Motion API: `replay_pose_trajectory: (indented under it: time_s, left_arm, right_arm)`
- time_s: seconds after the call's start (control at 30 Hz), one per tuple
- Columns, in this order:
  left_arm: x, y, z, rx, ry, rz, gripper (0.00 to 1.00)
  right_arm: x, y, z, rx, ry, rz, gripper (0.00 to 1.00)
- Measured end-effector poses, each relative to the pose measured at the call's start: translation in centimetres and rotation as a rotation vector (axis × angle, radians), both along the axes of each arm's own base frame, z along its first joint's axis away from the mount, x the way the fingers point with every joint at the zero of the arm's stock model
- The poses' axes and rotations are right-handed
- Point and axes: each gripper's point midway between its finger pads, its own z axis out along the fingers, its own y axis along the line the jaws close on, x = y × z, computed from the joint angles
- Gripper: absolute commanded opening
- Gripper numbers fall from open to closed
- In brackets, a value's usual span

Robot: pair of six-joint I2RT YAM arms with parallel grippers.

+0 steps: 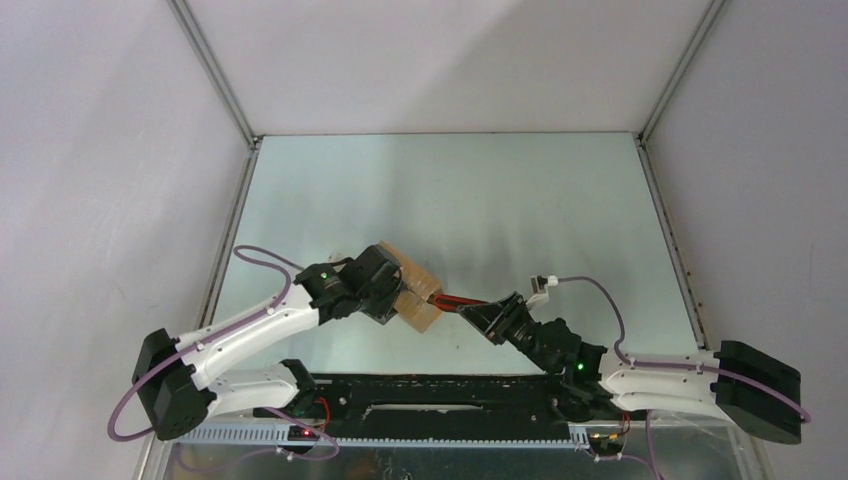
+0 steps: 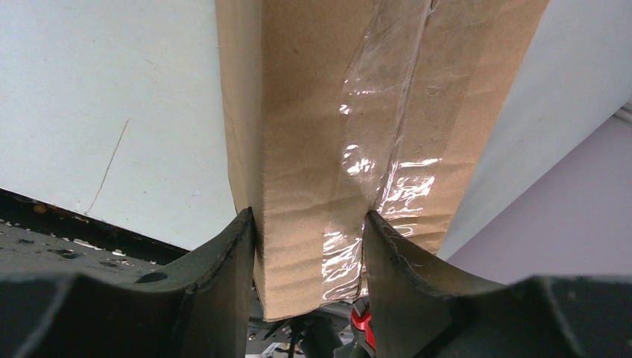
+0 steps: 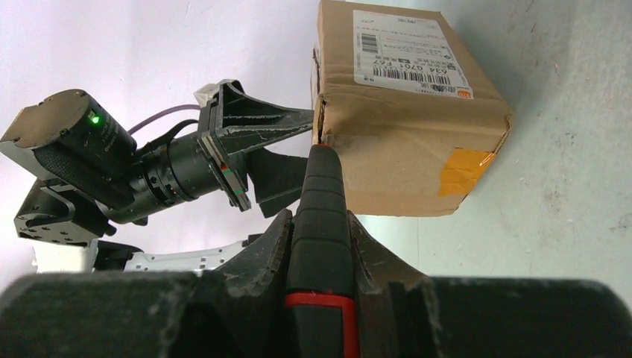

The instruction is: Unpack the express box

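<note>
Top external view: the left gripper [image 1: 388, 292], jaws half apart, clamps one end of the express box [image 1: 415, 285], which is left of centre toward the near edge of the table [image 1: 520, 200]. The right gripper [image 1: 490, 318] is closed tight on a utility knife [image 1: 452, 301] whose tip meets the box's end. A push instead of a cut could twist the box from that grip; free room lies beyond and rightward.

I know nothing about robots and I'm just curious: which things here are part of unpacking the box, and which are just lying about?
Part of the job:
- express box, clamped in the left claw
- utility knife, gripped in the right claw, tip by the box's edge

Just there:
- table
- purple cable
- white walls
</note>
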Motion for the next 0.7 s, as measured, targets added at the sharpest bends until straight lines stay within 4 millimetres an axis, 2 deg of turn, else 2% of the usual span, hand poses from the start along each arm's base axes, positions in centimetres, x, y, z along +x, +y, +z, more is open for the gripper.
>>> replay_pose_trajectory:
  time_s: [0.53,0.6,0.67,0.7]
  left_arm:
    - [-0.1,0.3,-0.9,0.093,-0.021,-0.157,0.01]
    - [-0.1,0.3,-1.1,0.103,-0.019,-0.171,0.05]
    - [-0.1,0.3,-1.1,0.105,-0.022,-0.178,0.18]
    - [-0.1,0.3,-1.1,0.106,-0.024,-0.179,0.21]
  right_arm:
    - [0.1,0.4,-1.2,-0.015,0.044,0.081,0.00]
    - [0.1,0.4,-1.3,-0.023,0.045,0.085,0.00]
    - [0.1,0.4,-1.2,-0.031,0.036,0.091,0.00]
    - [0.1,0.5,-1.2,-0.035,0.033,0.095,0.00]
